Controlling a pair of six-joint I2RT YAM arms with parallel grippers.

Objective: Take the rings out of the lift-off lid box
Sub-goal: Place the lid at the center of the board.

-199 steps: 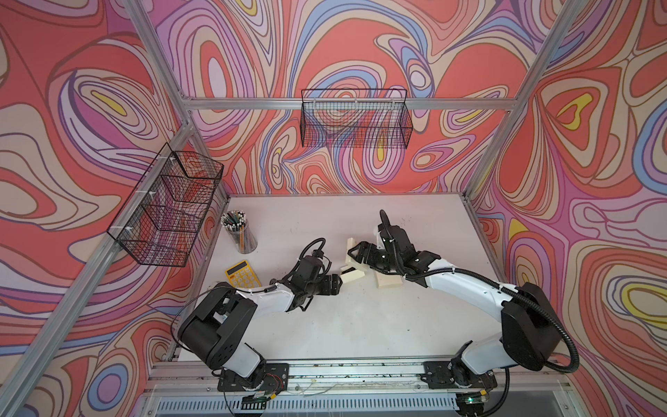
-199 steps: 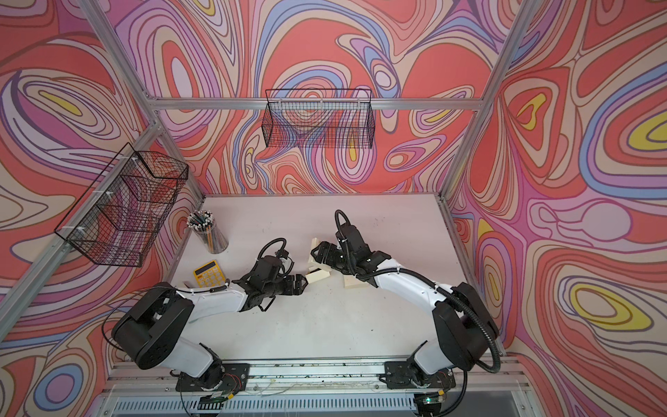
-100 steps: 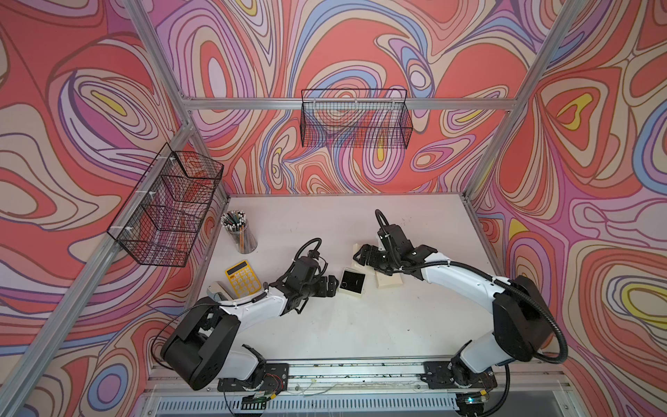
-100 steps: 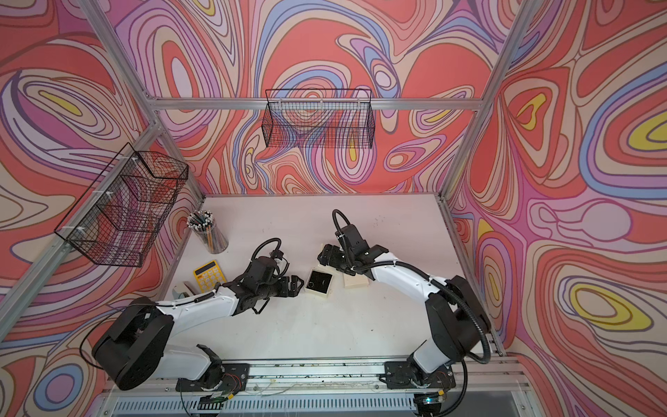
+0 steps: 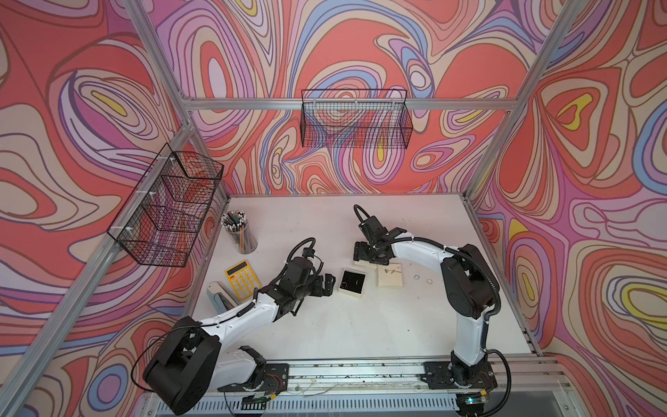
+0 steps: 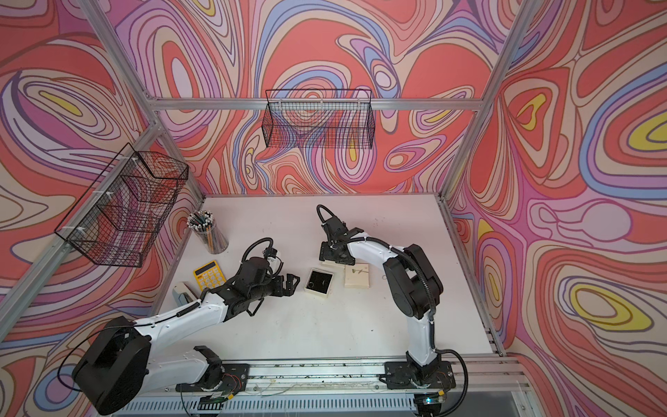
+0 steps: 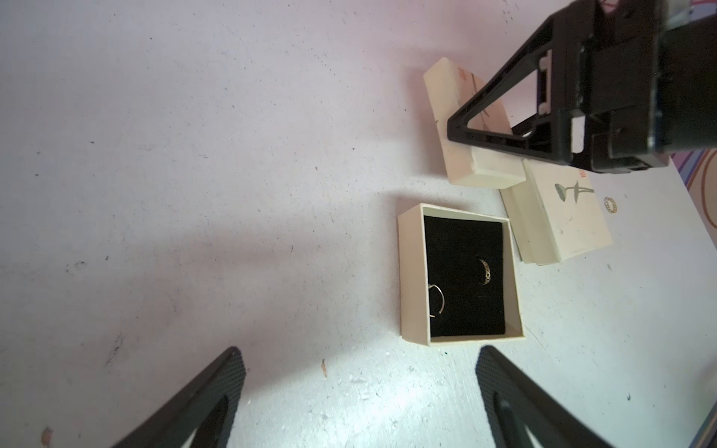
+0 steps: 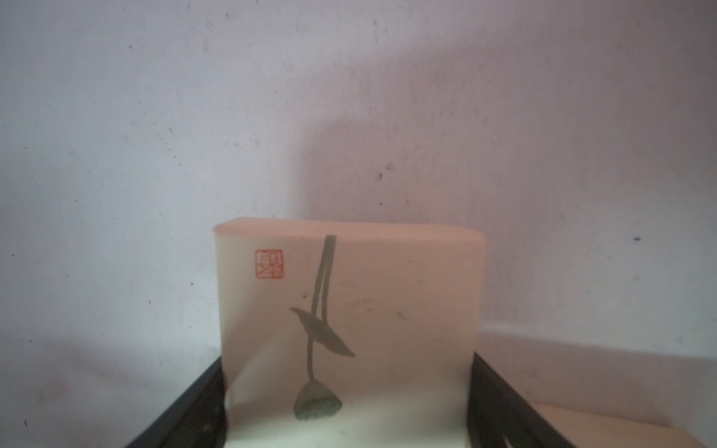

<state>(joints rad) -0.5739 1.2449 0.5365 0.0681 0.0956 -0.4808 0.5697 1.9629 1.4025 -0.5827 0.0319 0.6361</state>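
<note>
The lift-off lid box (image 5: 352, 282) (image 6: 319, 283) lies open on the table, cream with a black lining. Two rings sit inside it, a patterned band (image 7: 483, 271) and a thin hoop (image 7: 436, 300). Two more rings (image 5: 417, 277) (image 5: 429, 281) lie on the table to its right. My left gripper (image 5: 326, 285) (image 7: 359, 353) stands open and empty just left of the box. My right gripper (image 5: 371, 252) (image 8: 347, 358) is shut on the cream lid (image 8: 349, 310) with a lotus print, low at the table behind the box.
A second, closed cream box (image 5: 389, 278) lies right of the open one. At the left stand a pencil cup (image 5: 240, 231), a yellow calculator (image 5: 242, 279) and a grey stapler (image 5: 218, 298). Wire baskets (image 5: 355, 122) (image 5: 166, 205) hang on the walls.
My left gripper set the tilted box flat on the table, let go, opened wide and drew back to the left. My right gripper shifted slightly left with the lid.
</note>
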